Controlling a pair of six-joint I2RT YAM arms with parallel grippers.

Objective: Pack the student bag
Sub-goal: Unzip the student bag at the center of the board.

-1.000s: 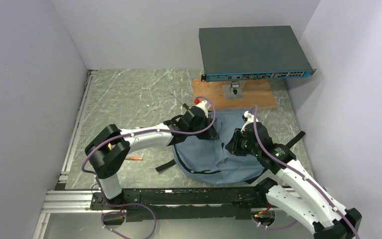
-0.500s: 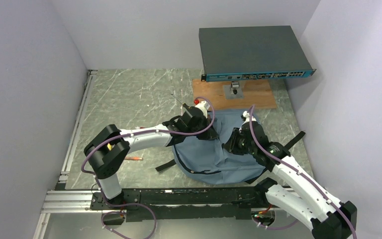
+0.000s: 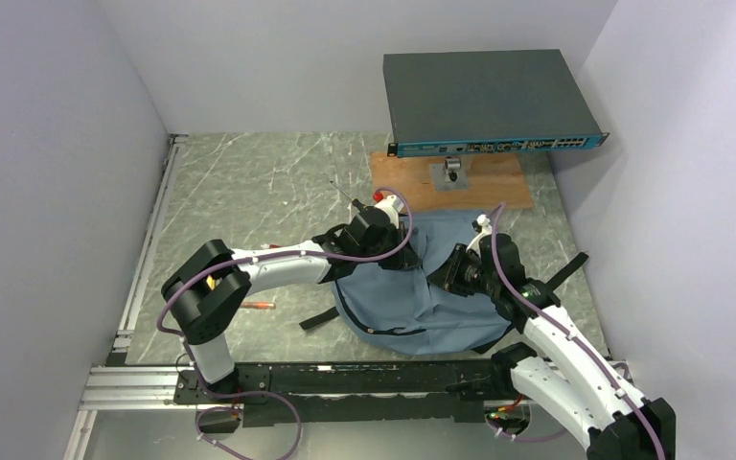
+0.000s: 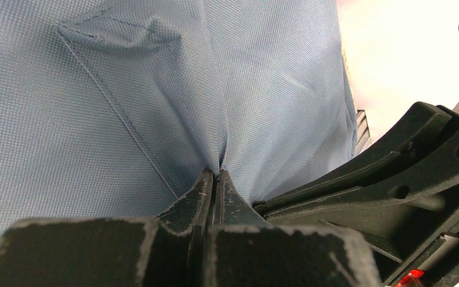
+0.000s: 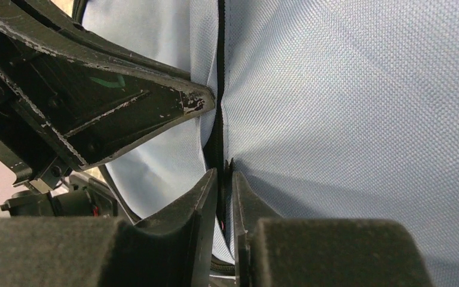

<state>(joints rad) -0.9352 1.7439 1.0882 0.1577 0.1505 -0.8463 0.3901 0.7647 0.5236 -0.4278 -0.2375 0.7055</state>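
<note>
Student bag (image 3: 412,311) lies flat, apparently zipped. Left gripper (image 4: 215,176) pinches fabric fold; right gripper (image 5: 222,168) is slightly open at zipper seam. Nothing visibly packed; opening pending.

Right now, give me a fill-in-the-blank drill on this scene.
The left gripper is ____ on a fold of the student bag.
The right gripper is slightly open at the bag's black ____.
The network switch stands on a ____ board.
Missing words: shut; zipper; wooden.
</note>
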